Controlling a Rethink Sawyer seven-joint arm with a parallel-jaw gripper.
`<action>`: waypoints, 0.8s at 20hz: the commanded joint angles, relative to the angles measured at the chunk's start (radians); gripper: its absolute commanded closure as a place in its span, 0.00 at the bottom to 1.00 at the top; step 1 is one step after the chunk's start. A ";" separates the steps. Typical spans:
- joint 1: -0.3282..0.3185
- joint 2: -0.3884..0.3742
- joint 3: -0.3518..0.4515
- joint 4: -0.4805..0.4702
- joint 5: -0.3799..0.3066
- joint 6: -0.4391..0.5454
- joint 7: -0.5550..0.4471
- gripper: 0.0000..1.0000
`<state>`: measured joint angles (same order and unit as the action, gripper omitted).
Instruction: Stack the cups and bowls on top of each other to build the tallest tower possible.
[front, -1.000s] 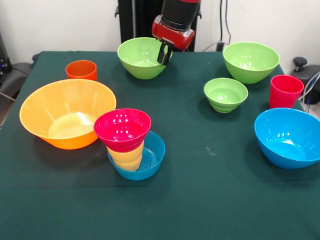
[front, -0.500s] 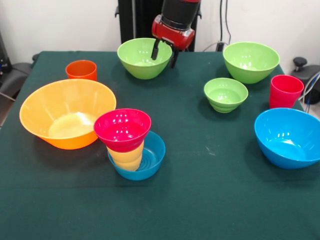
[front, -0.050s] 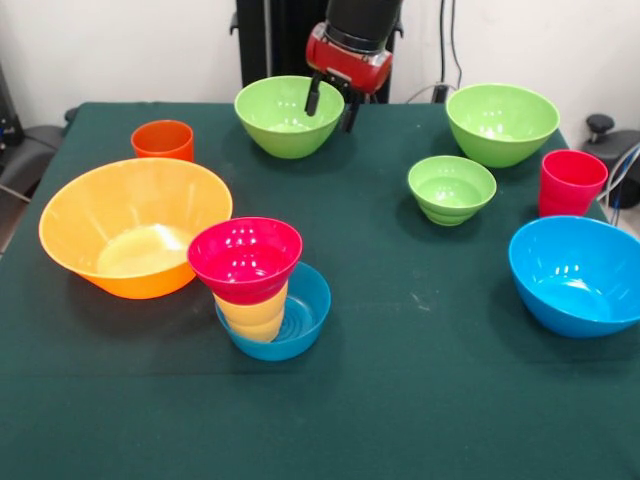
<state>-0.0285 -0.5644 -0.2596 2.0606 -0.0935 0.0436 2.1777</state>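
Tablecloth (front, -0.050s: 420, 380); half-hidden yellow cup (front, -0.050s: 255, 310).

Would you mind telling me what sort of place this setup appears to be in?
Probably a robotics lab or test room: a robot arm's gripper hangs over a table covered in dark green cloth, toy-like plastic bowls and cups are spread out as test objects, and cables run down the plain white wall behind.
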 joint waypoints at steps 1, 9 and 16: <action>0.024 0.100 0.086 -0.055 0.029 -0.026 0.129 0.00; -0.002 0.166 0.107 -0.079 0.026 -0.101 0.137 0.00; -0.014 0.187 0.112 -0.076 0.022 -0.129 0.138 0.00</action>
<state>-0.0254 -0.4345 -0.2564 2.0597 -0.0929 0.0039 2.1777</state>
